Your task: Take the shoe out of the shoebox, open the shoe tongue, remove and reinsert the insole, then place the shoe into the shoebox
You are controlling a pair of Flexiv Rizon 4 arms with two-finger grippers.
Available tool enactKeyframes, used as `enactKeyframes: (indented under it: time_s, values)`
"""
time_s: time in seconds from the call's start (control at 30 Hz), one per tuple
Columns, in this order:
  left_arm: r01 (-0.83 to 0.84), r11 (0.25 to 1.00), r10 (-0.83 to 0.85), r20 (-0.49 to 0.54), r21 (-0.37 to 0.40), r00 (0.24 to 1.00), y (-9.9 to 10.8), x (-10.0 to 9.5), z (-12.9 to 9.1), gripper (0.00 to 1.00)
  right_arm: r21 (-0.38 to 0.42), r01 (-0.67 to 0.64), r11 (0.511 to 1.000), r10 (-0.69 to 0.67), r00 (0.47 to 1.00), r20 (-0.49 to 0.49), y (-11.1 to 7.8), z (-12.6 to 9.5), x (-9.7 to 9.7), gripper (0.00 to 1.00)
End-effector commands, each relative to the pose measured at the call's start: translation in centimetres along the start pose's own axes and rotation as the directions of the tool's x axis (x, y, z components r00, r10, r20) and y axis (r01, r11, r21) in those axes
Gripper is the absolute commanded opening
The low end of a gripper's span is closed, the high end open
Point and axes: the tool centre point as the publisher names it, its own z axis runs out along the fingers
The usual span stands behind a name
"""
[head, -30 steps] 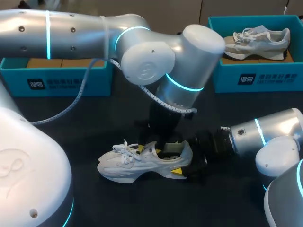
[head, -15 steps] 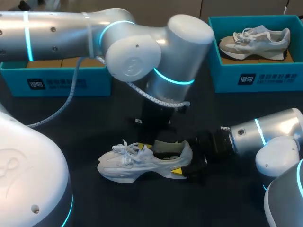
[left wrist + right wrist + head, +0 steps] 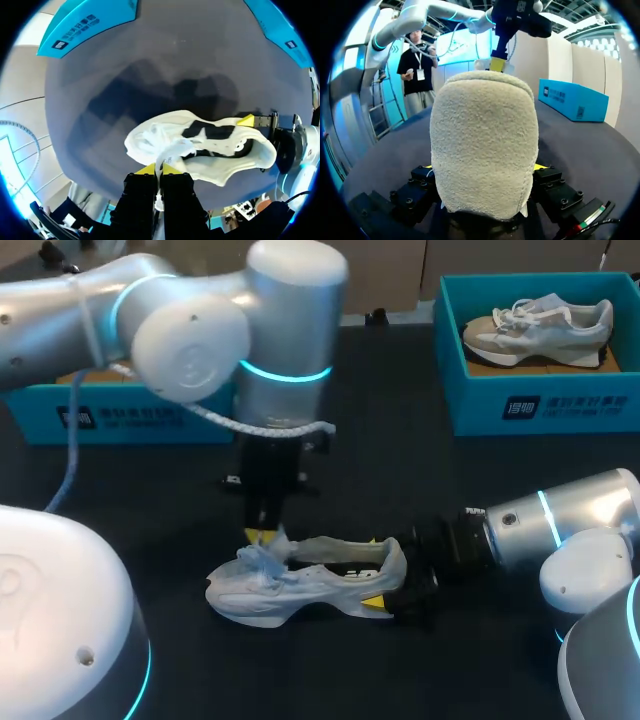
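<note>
the white sneaker (image 3: pixel 300 585) stands on its sole on the dark table (image 3: pixel 400 480), outside both boxes, with its toe toward the left arm's side and its heel toward the right arm's.

the left gripper (image 3: pixel 262 536) points straight down over the lace area. its yellow tips are pinched almost together on the sneaker's tongue. the grip may also take in some of the laces, but the wrist view is too crowded to tell. the tongue is lifted a little above the rest of the upper.

the right gripper (image 3: pixel 392 580) lies low along the table and is clamped on the sneaker's heel. in its own wrist view the fuzzy heel fills the space between its fingers, and a yellow tip shows on each side.

a teal shoebox (image 3: pixel 535 405) sits at the table's far right with a grey sneaker (image 3: pixel 540 325) lying in it. a second teal box (image 3: pixel 130 415) sits at the far left, partly hidden behind the left arm, well apart from the white sneaker.
</note>
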Motion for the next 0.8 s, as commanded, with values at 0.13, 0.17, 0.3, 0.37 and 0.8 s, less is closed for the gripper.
enactKeyframes:
  time_s: [0.13,0.17,0.3,0.37,0.8]
  values:
    - [0.001,1.000,-0.002,-0.344,-0.002,0.939,0.4,-4.6,1.8,0.00,0.005,0.000,1.000,0.000,1.000,0.000,0.1,0.1,0.1,0.00]
    - [0.013,1.000,-0.009,-0.341,0.009,0.940,0.5,-4.8,2.1,0.00,0.005,0.000,1.000,0.000,1.000,0.000,0.1,0.1,0.1,0.00]
    - [0.040,0.999,-0.029,-0.325,0.028,0.945,0.4,-5.4,3.4,0.00,0.005,0.000,1.000,0.000,1.000,0.000,0.1,0.1,0.1,0.00]
    - [0.042,0.999,-0.033,-0.311,0.023,0.950,0.2,-5.5,4.1,0.00,0.005,0.000,1.000,0.000,1.000,0.000,0.1,0.1,0.1,0.00]
    - [0.073,0.997,-0.068,-0.220,0.014,0.973,-0.6,-5.3,7.3,0.38,0.005,0.000,1.000,0.000,1.000,0.000,0.1,0.1,0.1,0.00]
